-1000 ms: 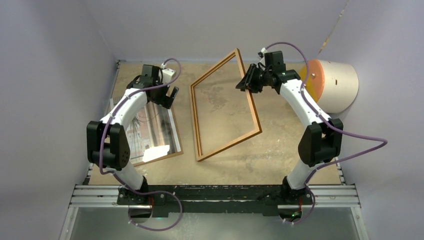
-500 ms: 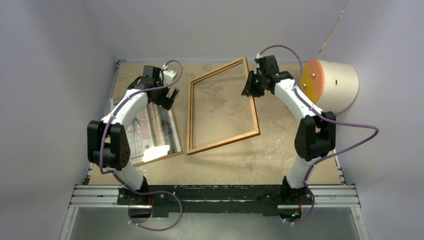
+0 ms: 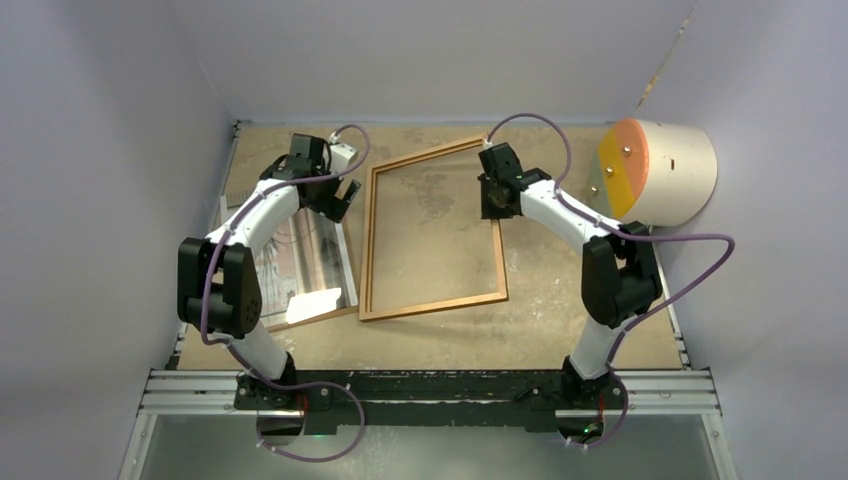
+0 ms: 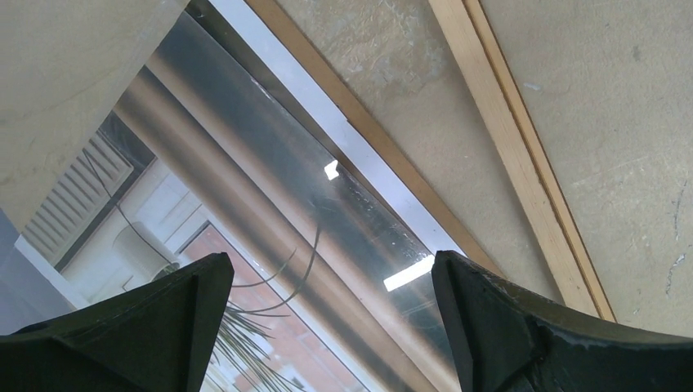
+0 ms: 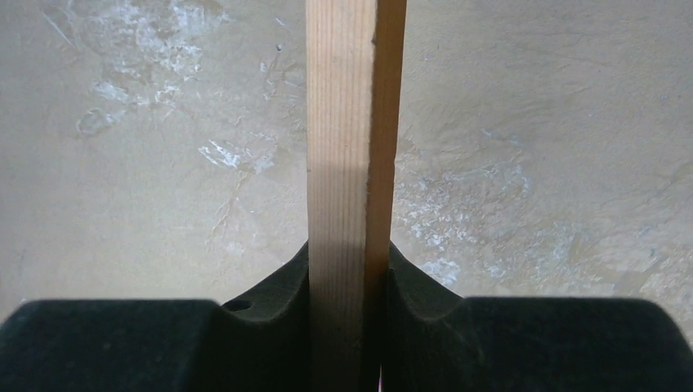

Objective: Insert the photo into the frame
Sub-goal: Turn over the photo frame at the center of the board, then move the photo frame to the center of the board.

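Note:
The frame [image 3: 368,240], thin orange-brown wood, lies across the middle of the table. My right gripper [image 3: 495,195] is shut on its right rail near the far corner. In the right wrist view the rail [image 5: 347,122] runs straight up between both pads of the right gripper [image 5: 347,327]. The photo [image 3: 305,265], a spiky plant by a window, lies face up on a brown board at the left, partly under my left arm. My left gripper [image 3: 335,195] hovers open over its far right edge. The left wrist view shows the photo [image 4: 245,245] below the left gripper [image 4: 331,327], with the frame's rail [image 4: 515,155] beside it.
A pale cylinder with an orange face [image 3: 655,170] lies at the back right. The brown board's edge [image 4: 359,122] shows past the photo's white border. Purple-grey walls close in on three sides, and an aluminium rail [image 3: 430,385] carries both arm bases at the near edge.
My right gripper has swung the frame leftward and turned it, so its left rail now lies close beside the photo and board. The right jaws have closed further on the rail. The left arm barely moved.

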